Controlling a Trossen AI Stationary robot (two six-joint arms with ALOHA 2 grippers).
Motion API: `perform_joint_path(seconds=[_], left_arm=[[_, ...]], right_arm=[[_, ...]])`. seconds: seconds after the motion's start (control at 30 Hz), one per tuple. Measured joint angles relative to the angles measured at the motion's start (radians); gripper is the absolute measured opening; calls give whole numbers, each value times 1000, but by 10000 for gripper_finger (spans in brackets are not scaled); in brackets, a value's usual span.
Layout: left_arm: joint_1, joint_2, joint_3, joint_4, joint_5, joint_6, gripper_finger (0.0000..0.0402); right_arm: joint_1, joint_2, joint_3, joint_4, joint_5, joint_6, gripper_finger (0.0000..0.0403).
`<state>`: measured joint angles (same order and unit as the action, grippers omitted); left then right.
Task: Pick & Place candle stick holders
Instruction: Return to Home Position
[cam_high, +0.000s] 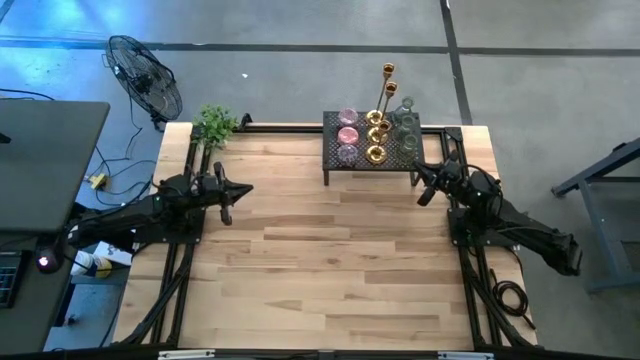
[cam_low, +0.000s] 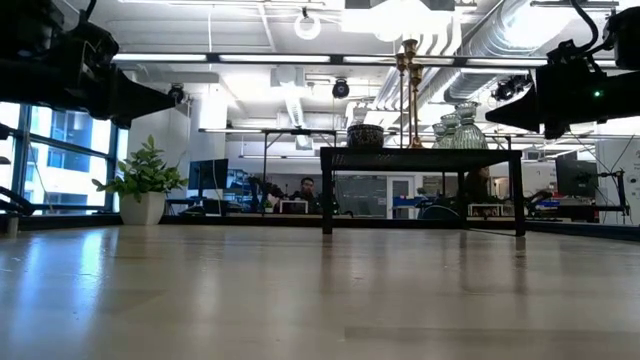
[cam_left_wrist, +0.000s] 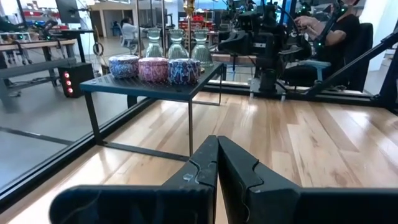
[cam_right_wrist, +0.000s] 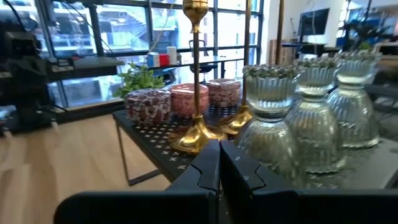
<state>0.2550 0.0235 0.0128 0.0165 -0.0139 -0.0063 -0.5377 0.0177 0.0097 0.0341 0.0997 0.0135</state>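
The candle stick holders stand on a black mesh rack (cam_high: 333, 162) at the table's far side: three pink/purple cups (cam_high: 347, 135), two tall brass sticks (cam_high: 387, 80), one shorter gold one (cam_high: 375, 153) and clear grey-green glass cups (cam_high: 405, 125). In the right wrist view the glass cups (cam_right_wrist: 273, 118) and a brass stick's base (cam_right_wrist: 196, 137) are close ahead. My right gripper (cam_high: 422, 192) is shut and empty just off the rack's right end. My left gripper (cam_high: 240, 190) is shut and empty over the table's left part, pointing right.
A small green potted plant (cam_high: 214, 124) stands at the far left corner. Bare wood tabletop (cam_high: 330, 260) lies between the arms and toward the near edge. A fan (cam_high: 145, 75) stands on the floor beyond the table. A person (cam_left_wrist: 323, 37) sits beyond the table's right side.
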Motion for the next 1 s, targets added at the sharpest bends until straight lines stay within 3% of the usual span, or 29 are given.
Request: perform_joint_path(seconds=[0.2, 1.0], left_arm=[[0, 0, -1, 0, 0, 1, 3], [0, 0, -1, 0, -2, 1, 3]], right_arm=[[0, 0, 0, -1, -24, 66, 0], [1, 0, -1, 0, -28, 58, 0]])
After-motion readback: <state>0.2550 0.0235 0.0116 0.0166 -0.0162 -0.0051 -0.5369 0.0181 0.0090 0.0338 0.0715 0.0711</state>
